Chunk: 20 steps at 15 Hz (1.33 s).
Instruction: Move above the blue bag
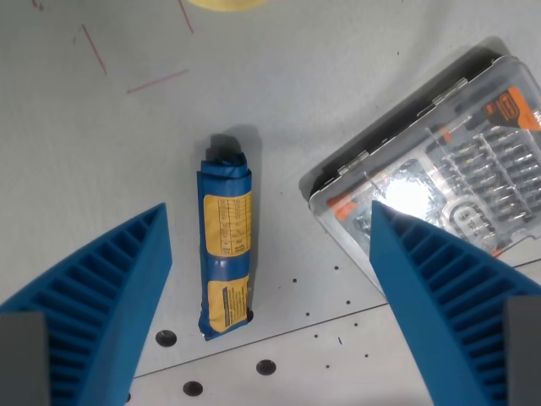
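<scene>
A rolled blue bag [226, 245] with yellow labels lies upright in the wrist view on the grey table, a little left of the middle. My gripper [269, 224] is open and empty, seen from above. Its blue ribbed fingers stand wide apart, one at the wrist view's left [101, 296] and one at the wrist view's right [439, 296]. The bag lies between them, closer to the left finger, and nothing touches it.
A clear plastic case of screwdriver bits [439, 161] with orange trim lies tilted at the wrist view's right, partly behind the right finger. A yellow object's edge [226, 3] shows at the top. Red pen marks [156, 80] and small holes [265, 367] dot the table.
</scene>
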{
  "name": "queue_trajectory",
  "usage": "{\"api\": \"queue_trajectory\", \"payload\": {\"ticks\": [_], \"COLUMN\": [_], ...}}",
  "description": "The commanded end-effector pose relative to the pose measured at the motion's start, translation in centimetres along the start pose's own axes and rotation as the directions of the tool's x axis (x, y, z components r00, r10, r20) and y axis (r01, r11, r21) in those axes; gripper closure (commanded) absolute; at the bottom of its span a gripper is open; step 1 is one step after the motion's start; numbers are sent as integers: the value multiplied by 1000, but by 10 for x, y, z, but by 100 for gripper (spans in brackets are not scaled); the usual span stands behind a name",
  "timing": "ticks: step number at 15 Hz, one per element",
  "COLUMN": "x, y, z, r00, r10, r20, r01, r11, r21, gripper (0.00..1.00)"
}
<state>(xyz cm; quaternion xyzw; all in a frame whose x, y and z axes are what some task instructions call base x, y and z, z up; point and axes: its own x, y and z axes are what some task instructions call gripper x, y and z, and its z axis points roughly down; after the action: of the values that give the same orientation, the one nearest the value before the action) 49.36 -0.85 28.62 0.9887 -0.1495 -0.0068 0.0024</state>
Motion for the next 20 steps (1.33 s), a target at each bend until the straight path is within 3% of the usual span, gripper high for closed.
{"api": "queue_trajectory", "payload": {"ticks": [1, 10, 20], "x": [-4, -21, -50], "y": [-2, -9, -20], "z": [4, 30, 72], "r00": [1000, 996, 995], "r10": [19, 54, 78], "r20": [-22, -66, -61], "r01": [-19, -53, -77], "r11": [1000, 998, 997], "r21": [8, 20, 23], "gripper": [0, 0, 0]}}
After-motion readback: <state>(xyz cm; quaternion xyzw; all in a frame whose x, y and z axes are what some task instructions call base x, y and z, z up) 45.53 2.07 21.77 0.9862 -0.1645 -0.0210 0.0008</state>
